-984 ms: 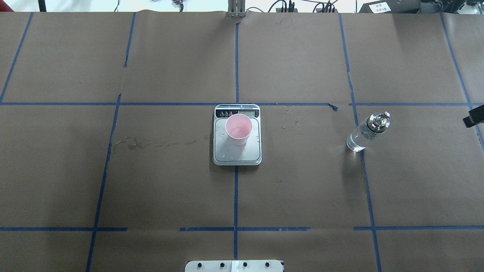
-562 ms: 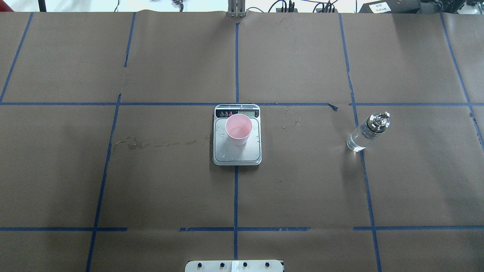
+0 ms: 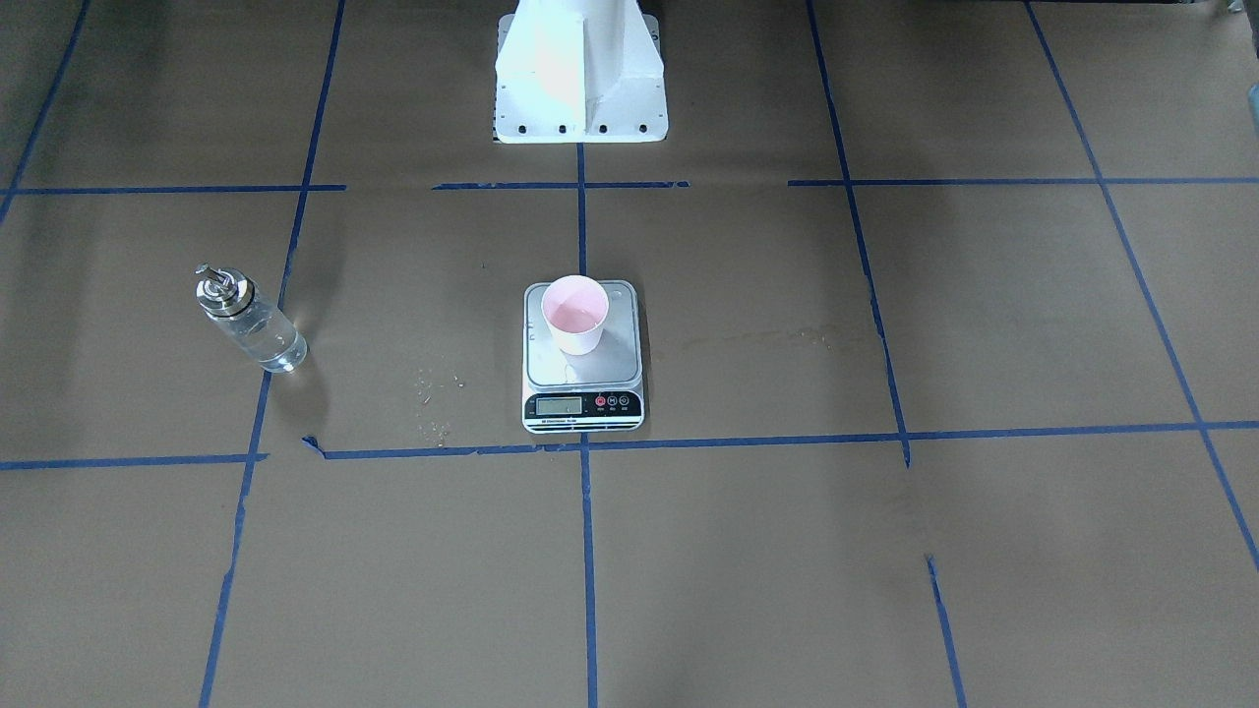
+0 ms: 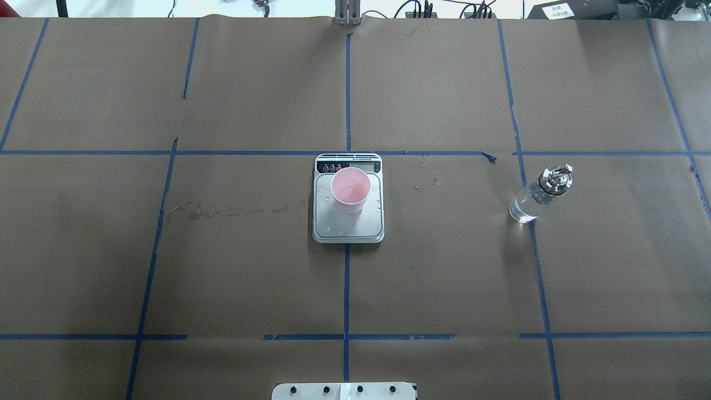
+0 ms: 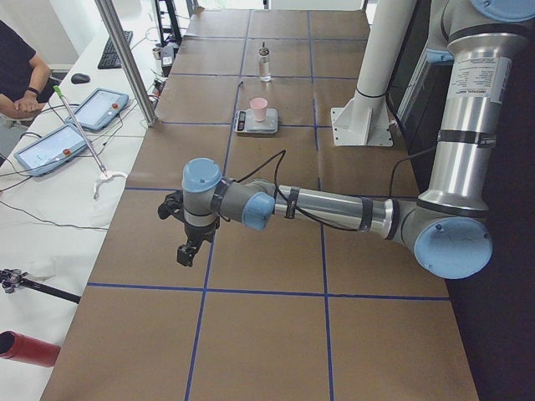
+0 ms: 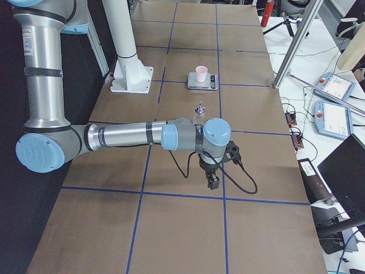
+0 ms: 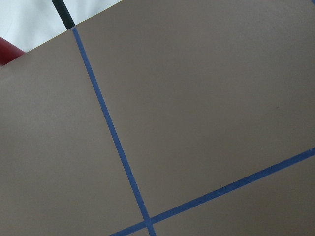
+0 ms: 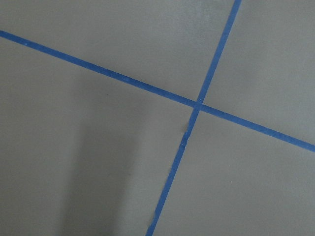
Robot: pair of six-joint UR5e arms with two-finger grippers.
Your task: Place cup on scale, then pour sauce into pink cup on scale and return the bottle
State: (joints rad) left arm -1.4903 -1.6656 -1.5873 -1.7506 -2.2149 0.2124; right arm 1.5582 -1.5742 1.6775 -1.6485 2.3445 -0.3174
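Steel scale [image 3: 610, 366] readout [image 3: 559, 404] too small to read

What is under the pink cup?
The pink cup stands on the scale, on its silver platform. The patch right beneath the cup is hidden.

matt brown paper over the tabletop [image 4: 222, 266], faintly creased, crossed by smooth blue tape [image 4: 346, 289]. near the middle, brushed silver steel on the scale [image 4: 364, 230], dotted with glossy droplets [image 4: 328, 228], glossy black plastic along its strip. matt pale pink, paper-like cup [image 4: 350, 191]. toward the tabletop's right edge, glossy clear glass bottle [image 4: 534, 197], polished silver metal collar [image 4: 557, 179], colourless sauce [image 4: 521, 211] inside. smooth white painted base [image 3: 580, 69] at the robot's edge.
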